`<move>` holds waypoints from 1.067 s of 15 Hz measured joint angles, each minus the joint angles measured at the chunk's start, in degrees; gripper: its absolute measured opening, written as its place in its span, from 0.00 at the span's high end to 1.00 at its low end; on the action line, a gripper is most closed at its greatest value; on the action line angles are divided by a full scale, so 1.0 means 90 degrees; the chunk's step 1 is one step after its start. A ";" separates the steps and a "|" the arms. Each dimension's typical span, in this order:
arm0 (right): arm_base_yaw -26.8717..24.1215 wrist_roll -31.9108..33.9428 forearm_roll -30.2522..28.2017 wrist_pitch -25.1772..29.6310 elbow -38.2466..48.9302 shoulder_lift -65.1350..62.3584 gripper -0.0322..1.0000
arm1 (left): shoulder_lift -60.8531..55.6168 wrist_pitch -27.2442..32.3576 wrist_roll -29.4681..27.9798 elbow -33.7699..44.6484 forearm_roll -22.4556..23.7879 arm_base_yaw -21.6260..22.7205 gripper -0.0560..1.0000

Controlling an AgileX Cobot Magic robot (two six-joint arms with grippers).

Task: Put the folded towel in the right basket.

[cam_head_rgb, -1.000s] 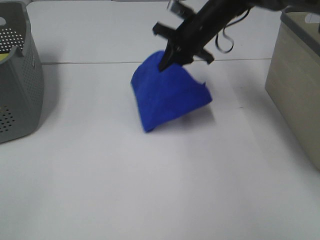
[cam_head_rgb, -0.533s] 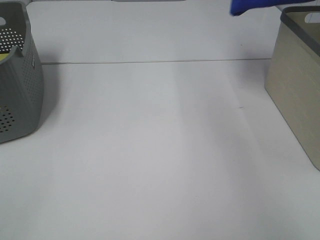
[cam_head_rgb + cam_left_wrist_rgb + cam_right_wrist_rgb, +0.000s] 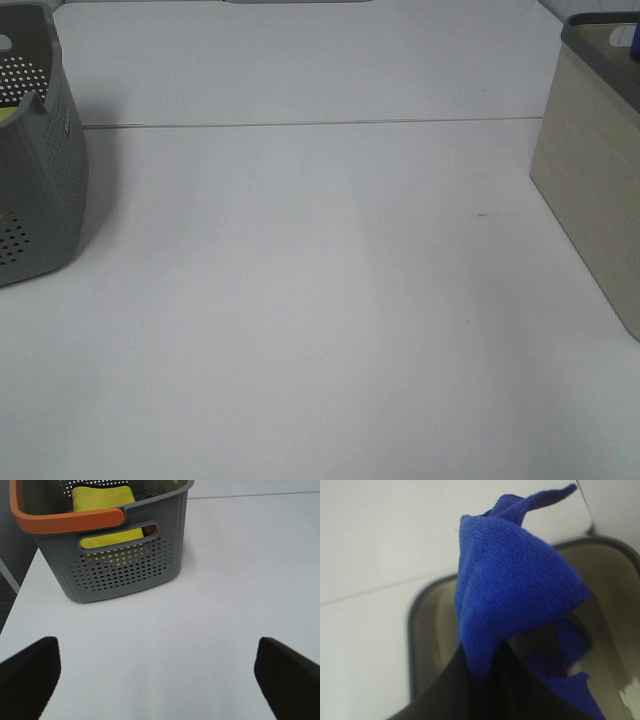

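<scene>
The folded towel [image 3: 515, 595], bright royal blue and fuzzy, hangs bunched from my right gripper [image 3: 487, 677], which is shut on its edge. It hangs over the open mouth of the right basket [image 3: 415, 630], a beige bin with a dark grey rim. In the exterior high view the right basket [image 3: 590, 170] stands at the right edge, and only a blue sliver of the towel [image 3: 635, 38] shows above its rim. My left gripper [image 3: 157, 675] is open and empty over the white table, its two dark fingertips [image 3: 30, 670] wide apart.
A grey perforated basket [image 3: 125, 565] with an orange handle holds a yellow cloth [image 3: 102, 500]; it stands at the table's left edge [image 3: 40, 170]. A seam line crosses the white table [image 3: 320, 300].
The right gripper lifted the blue towel off the middle of the table and carried it up and right, out of the exterior view, to above the beige bin.
</scene>
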 joint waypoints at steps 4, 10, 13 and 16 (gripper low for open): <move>0.0000 0.0630 -0.1394 0.0076 0.1292 0.0255 0.72 | 0.0000 0.0000 0.0000 0.0000 0.0000 0.0000 0.02; 0.0051 0.0516 -0.1006 0.0070 0.1515 0.0369 0.03 | 0.0000 0.0000 0.0000 0.0000 0.0000 0.0000 0.02; 0.0579 0.0516 -0.1159 0.0070 0.1515 0.0146 0.03 | 0.0000 0.0000 0.0000 0.0000 0.0000 0.0000 0.02; 0.1203 0.0516 -0.1407 0.0083 0.1515 -0.0452 0.03 | 0.0000 0.0000 0.0000 0.0000 0.0000 0.0000 0.02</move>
